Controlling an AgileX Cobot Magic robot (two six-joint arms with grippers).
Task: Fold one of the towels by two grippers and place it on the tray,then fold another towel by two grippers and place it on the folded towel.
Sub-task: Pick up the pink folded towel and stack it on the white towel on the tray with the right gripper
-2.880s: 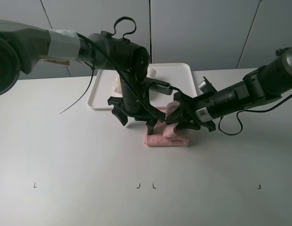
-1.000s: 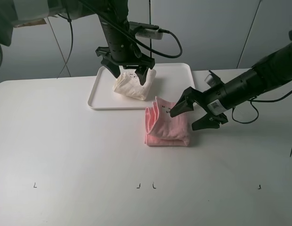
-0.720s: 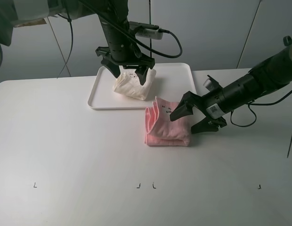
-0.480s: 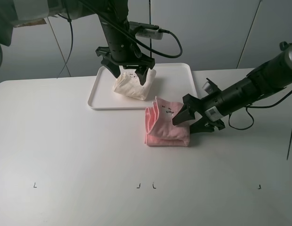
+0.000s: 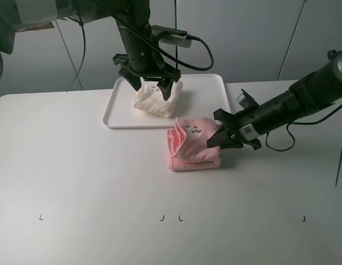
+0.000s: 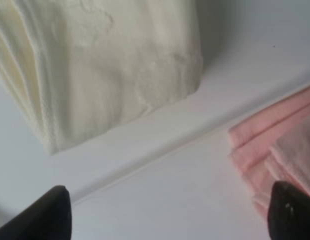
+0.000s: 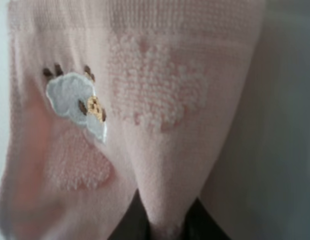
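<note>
A folded cream towel lies on the white tray. A folded pink towel lies on the table just in front of the tray. My left gripper hangs open just above the cream towel, holding nothing. In the left wrist view the cream towel and a corner of the pink towel lie below its spread fingertips. My right gripper is shut on the pink towel's right edge. The right wrist view shows the pink towel pinched between the dark fingers.
The tray's front rim runs close behind the pink towel. The white table spreads to the left and front. Small black marks sit near the table's front edge. Cables hang from the left arm.
My right gripper moved in and closed on the pink towel's right edge, and the towel's raised flap has come down. My left gripper, earlier at the pink towel, has risen and moved back above the tray.
</note>
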